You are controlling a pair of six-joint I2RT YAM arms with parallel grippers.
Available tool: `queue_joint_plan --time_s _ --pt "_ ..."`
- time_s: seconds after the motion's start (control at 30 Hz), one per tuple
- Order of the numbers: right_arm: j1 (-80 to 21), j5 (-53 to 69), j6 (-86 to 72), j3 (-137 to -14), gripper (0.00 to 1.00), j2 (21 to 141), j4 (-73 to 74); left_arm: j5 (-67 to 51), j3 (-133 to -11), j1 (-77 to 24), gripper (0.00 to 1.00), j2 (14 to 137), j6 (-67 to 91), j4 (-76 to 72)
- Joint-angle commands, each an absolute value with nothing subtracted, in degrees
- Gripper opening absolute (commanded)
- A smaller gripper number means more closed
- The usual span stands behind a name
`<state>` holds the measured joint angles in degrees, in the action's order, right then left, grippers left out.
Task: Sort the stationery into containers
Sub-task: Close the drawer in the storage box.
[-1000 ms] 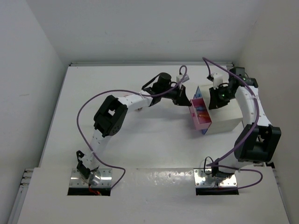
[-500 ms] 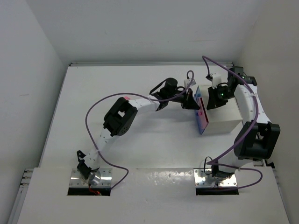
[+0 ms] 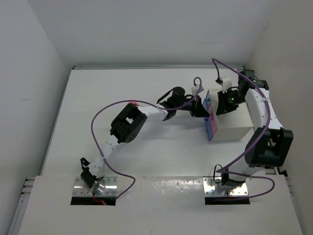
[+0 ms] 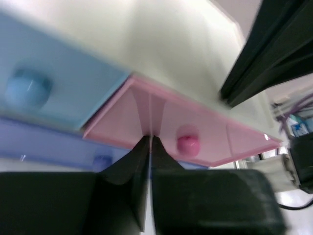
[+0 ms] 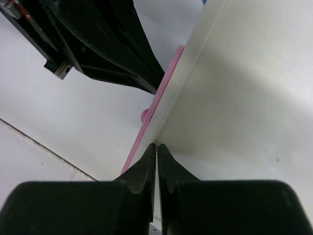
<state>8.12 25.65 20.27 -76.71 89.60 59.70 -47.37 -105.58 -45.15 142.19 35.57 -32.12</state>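
The white cabinet (image 3: 235,128) stands at the right of the table. Its pink drawer (image 3: 212,125) is pushed in nearly flush. In the left wrist view the pink drawer (image 4: 210,132) with its knob (image 4: 188,144) fills the middle, and the blue drawer (image 4: 63,93) lies to its left. My left gripper (image 3: 204,111) is shut, and its tips (image 4: 150,139) touch the pink front beside the knob. The right gripper (image 3: 221,105) is shut too, with its tips (image 5: 156,145) resting on the cabinet top (image 5: 244,98) at the front edge. A small pink-red item lies on the table behind my left arm.
A lavender drawer front (image 4: 44,147) sits under the blue one. The left arm's wrist (image 5: 98,39) hangs close in front of the cabinet. White walls enclose the table on the left, back and right (image 3: 279,49).
The pink drawer stood pulled out with coloured pieces showing inside; it has slid back into the cabinet. My left gripper moved right against its front. The right gripper stayed on the cabinet top.
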Motion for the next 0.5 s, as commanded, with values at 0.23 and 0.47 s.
queue_joint_plan --time_s 0.23,0.47 --pt "7.47 27.33 16.17 -77.17 0.06 91.84 61.79 -41.22 -97.38 -42.28 0.28 135.0 38.32 -38.24" --pt "7.56 26.9 15.82 -77.78 0.08 92.11 62.4 -41.57 -100.1 -42.36 0.35 138.69 38.32 -37.01"
